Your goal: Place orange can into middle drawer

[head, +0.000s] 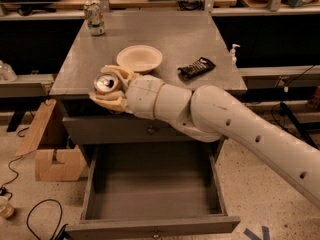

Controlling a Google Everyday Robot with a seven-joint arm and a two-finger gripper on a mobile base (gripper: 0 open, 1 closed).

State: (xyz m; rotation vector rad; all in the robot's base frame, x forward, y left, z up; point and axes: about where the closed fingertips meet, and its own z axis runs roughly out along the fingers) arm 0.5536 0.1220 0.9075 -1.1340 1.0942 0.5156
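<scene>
My gripper [107, 87] is shut on the orange can [106, 83], whose silver top faces the camera. It holds the can in the air at the front edge of the grey cabinet top [200, 39], above and left of the open middle drawer [155, 194]. That drawer is pulled far out and its grey inside is bare. The drawer above it [120, 130] is closed, with a small round knob. My white arm reaches in from the lower right.
On the cabinet top stand a pale green-and-white can [94, 18] at the back left, a cream bowl [139, 58] and a black packet [196, 68]. A cardboard box [50, 149] sits on the floor at left, with cables near it.
</scene>
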